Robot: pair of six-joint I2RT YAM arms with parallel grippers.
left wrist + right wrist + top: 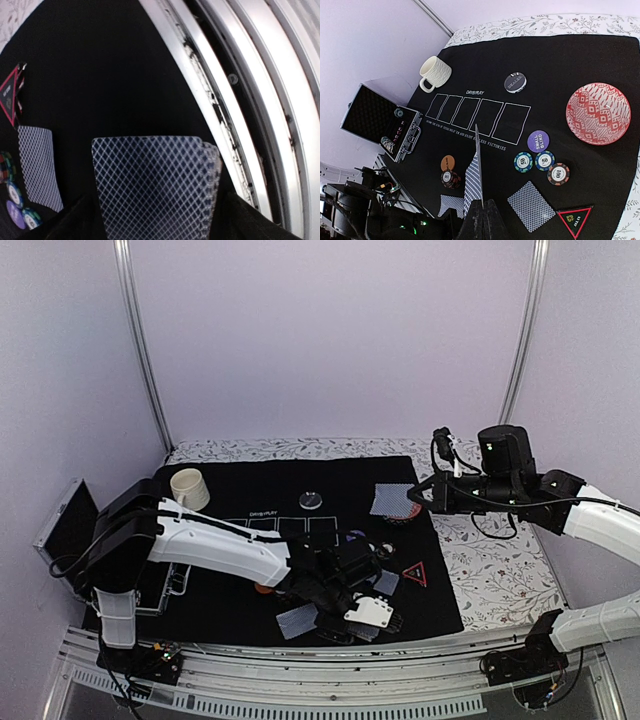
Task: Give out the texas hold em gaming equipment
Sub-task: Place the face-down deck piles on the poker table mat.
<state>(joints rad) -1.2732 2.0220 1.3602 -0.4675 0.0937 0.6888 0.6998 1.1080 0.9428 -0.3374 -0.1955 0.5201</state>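
Cards [150, 185] fanned, clamped in my left gripper [160, 222], likely as deal stock; right gripper [481, 214] pinches single card [475, 172] edge-on, probably for laying on mat [560, 62].

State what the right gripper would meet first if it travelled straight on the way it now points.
Likely the printed card outlines on the black mat, just beyond the playing card the right gripper holds; depth is unclear.

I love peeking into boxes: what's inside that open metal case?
The case holds a few striped chips in its tray; the lid is black-lined. The rest is too dark to tell.
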